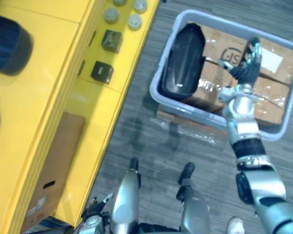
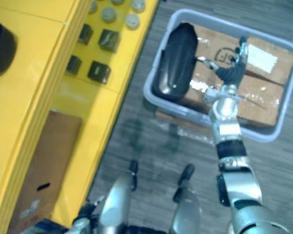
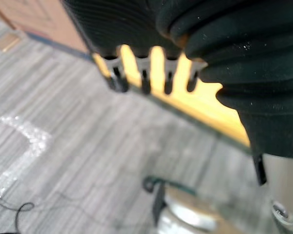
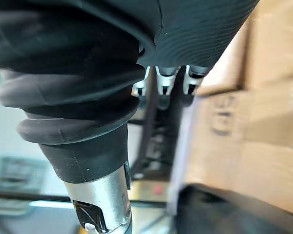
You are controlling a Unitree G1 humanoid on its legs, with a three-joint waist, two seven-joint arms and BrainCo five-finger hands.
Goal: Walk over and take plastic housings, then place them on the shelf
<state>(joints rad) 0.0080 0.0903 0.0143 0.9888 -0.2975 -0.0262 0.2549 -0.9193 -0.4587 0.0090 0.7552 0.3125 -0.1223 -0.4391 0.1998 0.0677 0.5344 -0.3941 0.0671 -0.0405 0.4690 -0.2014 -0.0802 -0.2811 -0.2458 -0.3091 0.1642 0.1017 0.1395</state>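
Note:
A black plastic housing (image 1: 181, 61) lies in the left end of a pale blue-grey bin (image 1: 158, 100) on the floor, beside cardboard boxes (image 1: 278, 105) that fill the bin's other end. My right hand (image 1: 246, 61) hovers over those boxes, just right of the housing, open, with its fingers spread and its thumb toward the housing; it holds nothing. Low at my side by the shelf's foot hangs my left hand (image 3: 144, 80), with its fingers relaxed and nothing in them. The yellow shelf (image 1: 49, 97) stands along the left.
On the shelf's lower board sit small dark boxes (image 1: 111, 40) and grey round caps (image 1: 134, 20). A brown carton (image 1: 53, 161) lies lower down. A dark rounded thing (image 1: 5, 44) rests on the shelf top. Grey carpet (image 1: 136, 131) separates shelf and bin.

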